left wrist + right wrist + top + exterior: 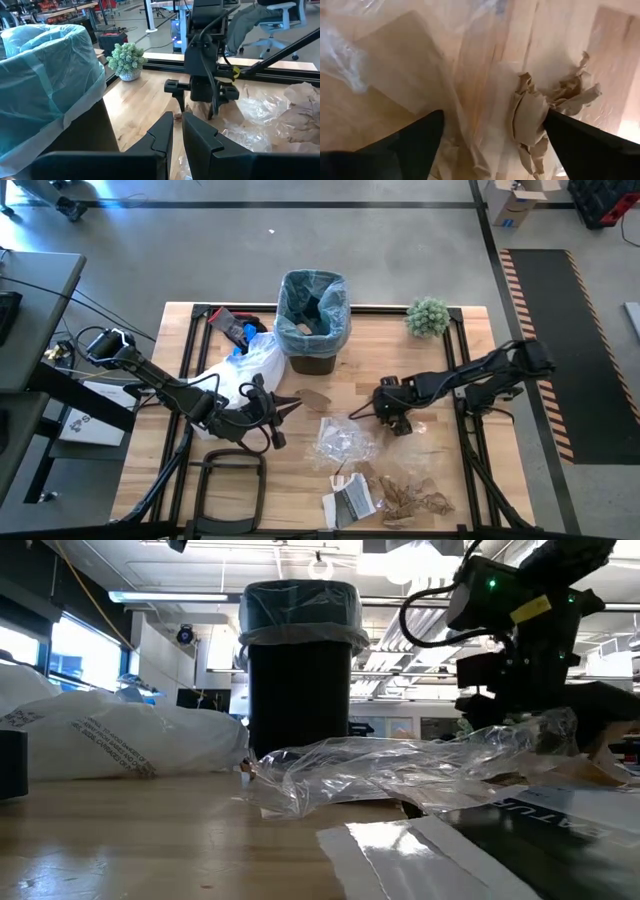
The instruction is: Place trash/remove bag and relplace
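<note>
The black bin (313, 330) stands at the table's far middle, lined with the light-blue bag (312, 298), which is folded over its rim (45, 75). Litter lies near the front: a clear wrapper (345, 442), brown paper scraps (412, 498) and a black-and-white packet (350, 502). My right gripper (387, 408) points down, wide open, just above clear plastic (470, 90), with a crumpled brown scrap (530, 117) between its fingers. Whether a fingertip touches the scrap does not show. My left gripper (287, 404) hovers right of the whitish bag, its fingers (165, 135) a narrow slit apart, holding nothing.
A whitish plastic bag with blue bits (245, 365) lies left of the bin, with a red-and-black object (232, 325) behind it. A small green plant (428, 316) sits at the far right. A flat brown piece (316, 397) lies between the grippers. A black frame (230, 485) lies near the front left.
</note>
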Controlling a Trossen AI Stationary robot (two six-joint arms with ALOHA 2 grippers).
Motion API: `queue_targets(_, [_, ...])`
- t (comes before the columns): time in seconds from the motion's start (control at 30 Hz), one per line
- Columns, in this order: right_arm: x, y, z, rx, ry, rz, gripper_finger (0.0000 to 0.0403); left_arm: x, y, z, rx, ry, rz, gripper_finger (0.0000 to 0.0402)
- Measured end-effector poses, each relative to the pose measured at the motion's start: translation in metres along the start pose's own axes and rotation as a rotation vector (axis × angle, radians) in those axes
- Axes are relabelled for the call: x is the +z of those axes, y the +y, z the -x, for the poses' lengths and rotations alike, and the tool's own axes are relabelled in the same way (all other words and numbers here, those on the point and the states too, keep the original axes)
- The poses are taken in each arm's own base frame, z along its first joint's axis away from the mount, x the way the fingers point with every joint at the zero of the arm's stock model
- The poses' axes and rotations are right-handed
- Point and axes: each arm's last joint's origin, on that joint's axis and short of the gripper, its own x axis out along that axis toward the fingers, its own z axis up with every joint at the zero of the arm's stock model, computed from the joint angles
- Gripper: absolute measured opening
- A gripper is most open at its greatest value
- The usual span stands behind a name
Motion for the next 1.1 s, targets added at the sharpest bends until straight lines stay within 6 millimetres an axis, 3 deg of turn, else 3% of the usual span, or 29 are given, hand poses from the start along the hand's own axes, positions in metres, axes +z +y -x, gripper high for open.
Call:
queue_targets(0.17, [0.005, 0.000, -0.009, -0.004, -0.014, -0.079, 0.0231, 0.000, -0.001, 0.000, -0.043, 0.009, 0.000, 0.0023])
queue_targets(0.4, [0.006, -0.002, -0.007, -0.056, -0.050, -0.207, 0.0024, -0.001, -0.003, 0.000, -0.105, 0.023, 0.000, 0.0023])
queue_targets(0.53, [0.005, -0.004, 0.011, -0.082, -0.010, -0.300, 0.0013, -0.001, -0.004, 0.000, -0.123, 0.027, 0.007, 0.0023])
queue_targets(0.77, [0.028, -0.010, 0.100, -0.141, -0.123, -0.356, 0.0002, -0.001, -0.006, 0.002, -0.132, 0.032, 0.092, 0.0023])
queue_targets(0.93, [0.051, -0.020, 0.192, -0.245, -0.421, -0.369, 0.0001, -0.001, -0.006, 0.002, -0.134, 0.037, 0.157, 0.0023])
queue_targets(1.1, [0.073, -0.035, 0.277, -0.434, -0.877, -0.367, 0.0001, -0.001, -0.006, 0.002, -0.134, 0.040, 0.203, 0.0023])
